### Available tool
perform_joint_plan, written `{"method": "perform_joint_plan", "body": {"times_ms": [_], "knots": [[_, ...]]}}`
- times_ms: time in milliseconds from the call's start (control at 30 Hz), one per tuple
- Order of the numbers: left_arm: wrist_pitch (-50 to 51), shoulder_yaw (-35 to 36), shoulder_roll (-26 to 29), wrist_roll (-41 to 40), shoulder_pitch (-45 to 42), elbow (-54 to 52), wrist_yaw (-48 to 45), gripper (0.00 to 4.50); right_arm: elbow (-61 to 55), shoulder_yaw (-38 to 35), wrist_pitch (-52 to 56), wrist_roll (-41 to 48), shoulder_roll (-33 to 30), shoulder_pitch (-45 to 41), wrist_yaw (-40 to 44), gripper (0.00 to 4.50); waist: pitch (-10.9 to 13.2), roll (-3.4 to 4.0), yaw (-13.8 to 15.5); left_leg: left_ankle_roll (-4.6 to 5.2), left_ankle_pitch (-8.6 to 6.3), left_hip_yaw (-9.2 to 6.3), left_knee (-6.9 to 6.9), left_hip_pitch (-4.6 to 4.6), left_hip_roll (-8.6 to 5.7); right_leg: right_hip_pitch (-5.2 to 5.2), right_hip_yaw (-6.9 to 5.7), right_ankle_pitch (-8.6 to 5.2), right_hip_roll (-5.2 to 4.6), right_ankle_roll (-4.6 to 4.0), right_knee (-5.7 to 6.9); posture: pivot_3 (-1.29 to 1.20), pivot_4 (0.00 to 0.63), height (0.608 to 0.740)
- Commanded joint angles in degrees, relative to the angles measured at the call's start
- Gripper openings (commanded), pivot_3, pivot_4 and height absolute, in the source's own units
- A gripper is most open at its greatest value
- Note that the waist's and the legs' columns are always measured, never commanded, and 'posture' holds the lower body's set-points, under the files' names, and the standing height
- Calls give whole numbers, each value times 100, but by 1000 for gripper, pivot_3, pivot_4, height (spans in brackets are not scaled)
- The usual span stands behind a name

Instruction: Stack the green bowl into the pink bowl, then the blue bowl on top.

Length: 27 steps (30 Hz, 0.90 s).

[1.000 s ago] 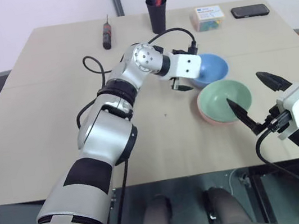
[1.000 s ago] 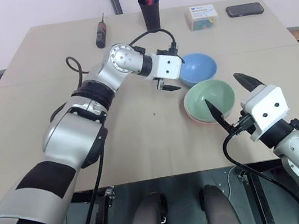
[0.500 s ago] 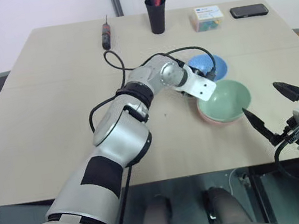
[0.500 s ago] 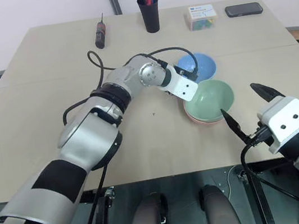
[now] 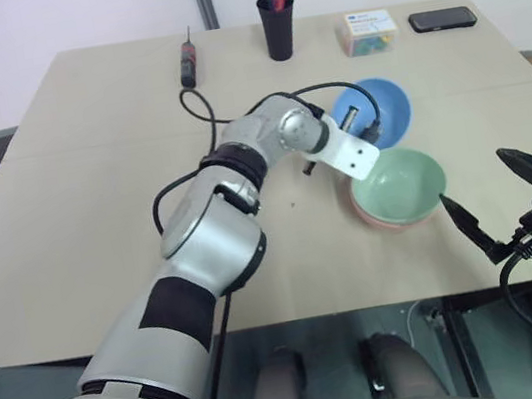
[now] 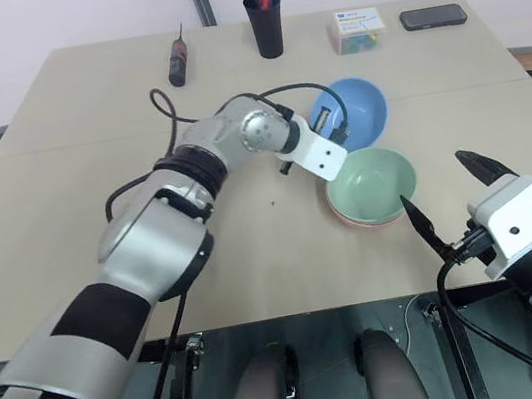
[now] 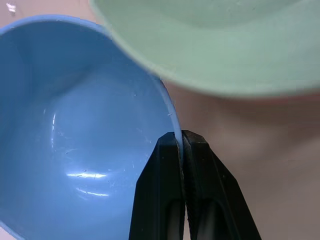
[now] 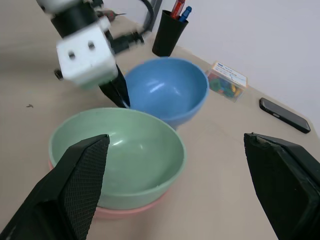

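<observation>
The green bowl (image 5: 400,184) sits nested inside the pink bowl (image 5: 379,221), of which a thin rim shows beneath it. Just behind them the blue bowl (image 5: 376,111) is tipped up on the table (image 5: 92,187). My left gripper (image 7: 181,142) is shut on the blue bowl's (image 7: 75,125) near rim, right beside the green bowl (image 7: 220,45). My right gripper (image 6: 433,179) hangs open over the table's near right part, short of the stacked bowls, with nothing between its fingers.
Along the far edge stand a black pen cup (image 5: 280,23), a screwdriver (image 5: 189,62), a small box of coloured bits (image 5: 368,31) and a dark phone (image 5: 443,19). My left arm reaches across the table's middle.
My left gripper has come down and shut on the blue bowl's rim, and the bowl now tilts up. My right gripper has drawn back toward the near right corner, still open.
</observation>
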Motion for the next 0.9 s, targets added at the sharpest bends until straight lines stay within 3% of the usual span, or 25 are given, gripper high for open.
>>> {"method": "perform_joint_plan", "body": {"times_ms": [33,200,333,433,567,767,900], "knots": [[-280,695,218,-930,-372,-356,-1063,115,-217,-349,-203,-133,123,261,59,4500,0,0,8,0,0,2,0,-1,0,0,0,0,0,0,-2,0,150,740],[39,1428,337,-2770,-100,-1390,-3787,115,-217,-759,-484,-26,325,743,409,4500,-2,0,86,0,0,0,1,-3,-1,3,-4,0,-4,0,-4,0,150,740],[1135,747,629,-3996,518,-3031,-4185,115,-217,-1095,-764,96,483,1246,715,4500,-6,9,77,0,0,0,0,4,4,4,-1,-1,-1,-2,0,0,150,740],[1532,478,690,-4203,866,-3655,-4185,115,-217,-1324,-861,101,542,1510,860,4500,-7,10,43,0,1,3,6,9,4,6,4,0,-1,-1,6,0,150,740],[2025,329,708,-4397,1101,-4105,-4185,1231,-217,-1477,-827,201,476,1466,914,4500,-7,10,11,0,0,4,10,11,4,9,4,0,0,-1,7,0,150,740],[2429,690,739,-4109,1366,-4424,-3726,3918,-217,-1514,-520,380,381,1255,1097,4500,-7,10,-6,0,0,0,11,10,4,9,3,0,2,-1,6,0,150,740],[3967,1189,1256,-4362,2063,-5417,-3156,3918,24,-1460,-183,663,316,869,1420,4500,-13,21,-48,0,0,2,10,12,6,9,6,0,4,-1,7,0,150,740]]}}
